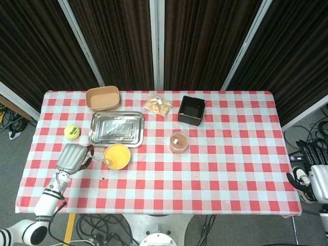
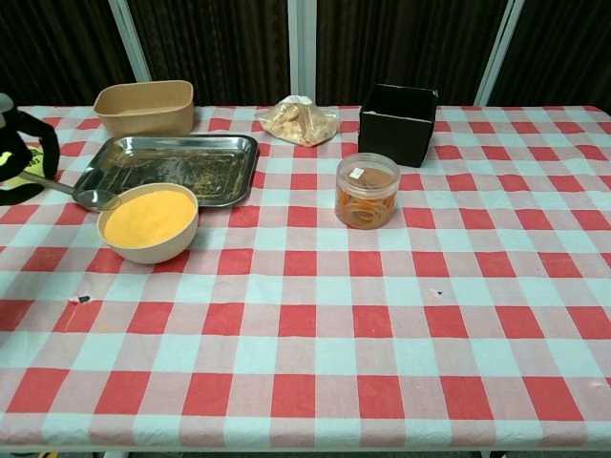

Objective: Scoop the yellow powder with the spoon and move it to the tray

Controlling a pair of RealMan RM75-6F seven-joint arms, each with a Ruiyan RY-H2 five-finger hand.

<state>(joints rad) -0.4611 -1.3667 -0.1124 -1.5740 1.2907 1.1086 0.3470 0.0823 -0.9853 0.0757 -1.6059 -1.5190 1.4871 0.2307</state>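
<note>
Metal spoon (image 2: 84, 195) gripped by left hand (image 1: 72, 156) | at bowl (image 2: 153, 244) rim | right hand (image 1: 313, 179) grip unclear

A metal spoon (image 2: 84, 195) is held level in the air, its bowl at the left rim of the pale bowl (image 2: 158, 247) filled with yellow powder (image 2: 149, 218). Just behind, a shallow steel tray (image 2: 172, 168) is set flat.

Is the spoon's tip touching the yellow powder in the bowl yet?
Cannot tell. In the chest view the spoon, held by the left hand, reaches the bowl's rim, but neither view plainly shows contact with the powder.
</note>
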